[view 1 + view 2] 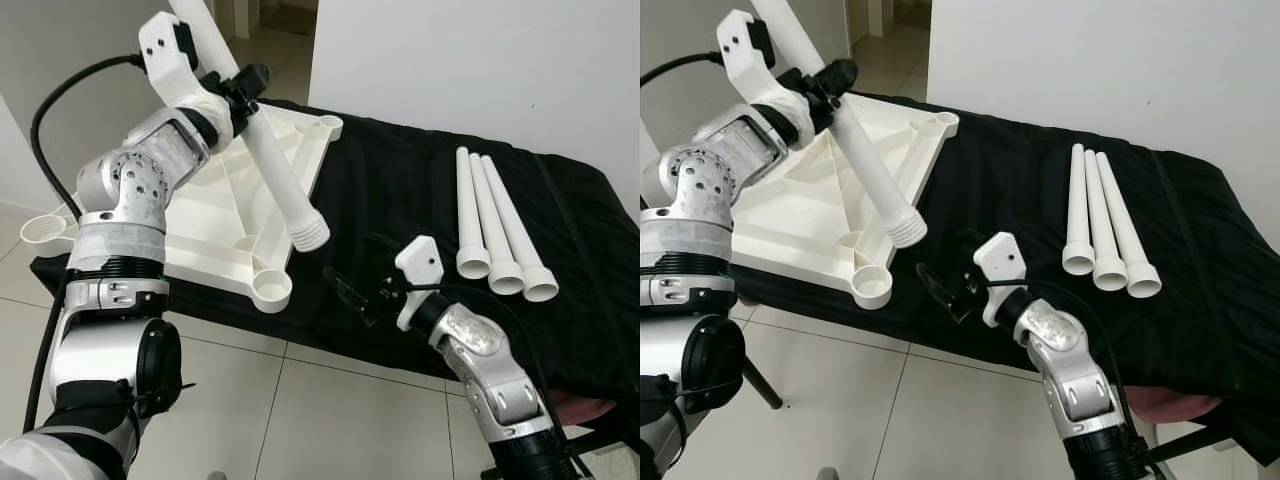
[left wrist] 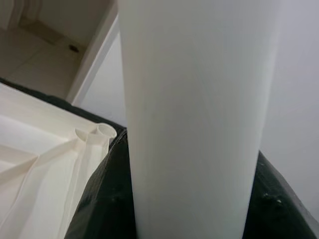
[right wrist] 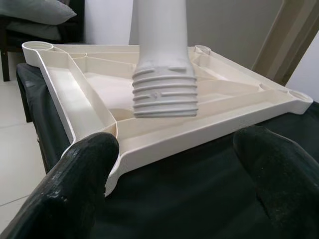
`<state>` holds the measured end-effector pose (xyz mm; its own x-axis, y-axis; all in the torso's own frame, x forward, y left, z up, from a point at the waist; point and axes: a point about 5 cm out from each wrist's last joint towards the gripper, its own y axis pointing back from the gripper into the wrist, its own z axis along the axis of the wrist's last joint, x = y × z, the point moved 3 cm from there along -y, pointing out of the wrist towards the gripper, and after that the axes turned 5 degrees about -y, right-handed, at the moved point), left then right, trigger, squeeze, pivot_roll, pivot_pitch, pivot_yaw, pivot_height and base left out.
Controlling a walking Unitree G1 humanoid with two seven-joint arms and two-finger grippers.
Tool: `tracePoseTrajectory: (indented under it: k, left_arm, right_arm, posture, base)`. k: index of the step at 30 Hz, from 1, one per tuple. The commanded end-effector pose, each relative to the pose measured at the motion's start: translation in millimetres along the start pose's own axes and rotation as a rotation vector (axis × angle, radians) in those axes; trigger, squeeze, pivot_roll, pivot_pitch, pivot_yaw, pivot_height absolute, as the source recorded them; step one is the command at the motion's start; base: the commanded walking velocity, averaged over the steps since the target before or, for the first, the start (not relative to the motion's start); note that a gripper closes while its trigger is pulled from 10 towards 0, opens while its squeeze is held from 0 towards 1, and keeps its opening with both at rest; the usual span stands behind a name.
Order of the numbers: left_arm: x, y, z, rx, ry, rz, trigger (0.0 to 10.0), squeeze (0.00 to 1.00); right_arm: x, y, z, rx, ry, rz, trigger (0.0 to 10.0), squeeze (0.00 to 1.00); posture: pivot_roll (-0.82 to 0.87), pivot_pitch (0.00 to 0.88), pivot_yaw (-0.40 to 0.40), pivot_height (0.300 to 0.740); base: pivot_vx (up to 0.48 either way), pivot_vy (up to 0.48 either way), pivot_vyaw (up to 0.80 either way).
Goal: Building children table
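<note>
A white table leg [image 1: 275, 165] is pinched in the raised left hand [image 1: 238, 92], threaded end slanting down toward the corner socket [image 1: 272, 291] of the upturned tabletop [image 1: 215, 215], while the right hand [image 1: 352, 293], fingers spread, moves just beside that socket.

Bare black cloth [image 1: 400, 190] lies open between the tabletop [image 1: 215, 215] and three legs [image 1: 495, 225].

White table legs [image 1: 490, 220], black cloth [image 1: 400, 190]
</note>
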<state>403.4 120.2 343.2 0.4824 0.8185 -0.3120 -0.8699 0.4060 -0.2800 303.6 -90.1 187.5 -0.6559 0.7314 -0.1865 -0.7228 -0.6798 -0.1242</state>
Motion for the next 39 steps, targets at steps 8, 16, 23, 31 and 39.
tracePoseTrajectory:
  k: [8,16,23,31,39]
  left_arm:
    - [-52.0,3.5,0.8,-0.089,-0.223,-0.186,10.0,0.0]
    - [-85.2,5.7,-23.3,-0.09,-0.278,-0.237,10.0,0.0]
    - [-102.7,8.7,-25.8,-0.115,-0.3,-0.267,10.0,0.0]
    - [-113.3,10.9,-28.8,-0.127,-0.311,-0.286,10.0,0.0]
    - [-120.5,12.3,-31.8,-0.13,-0.325,-0.305,10.0,0.0]
  right_arm:
    - [-2.4,-39.5,31.6,-0.047,0.055,-0.006,10.0,0.0]
    - [-8.7,-62.8,40.1,-0.041,0.09,-0.072,10.0,0.0]
    - [-14.0,-70.1,29.5,0.01,0.101,-0.119,10.0,0.0]
    - [-20.0,-76.0,29.5,0.01,0.096,-0.158,10.0,0.0]
    - [-20.9,-79.9,31.9,-0.003,0.095,-0.163,4.3,0.0]
  posture:
    - [0.04,0.0,-0.097,0.74]
    - [0.04,0.0,-0.097,0.74]
    - [0.05,0.0,-0.096,0.74]
    - [0.05,0.0,-0.093,0.74]
    - [0.05,0.0,-0.094,0.74]
  base:
    - [0.0,0.0,0.0]
    - [0.0,0.0,0.0]
    - [0.0,0.0,0.0]
    - [0.0,0.0,0.0]
    - [0.0,0.0,0.0]
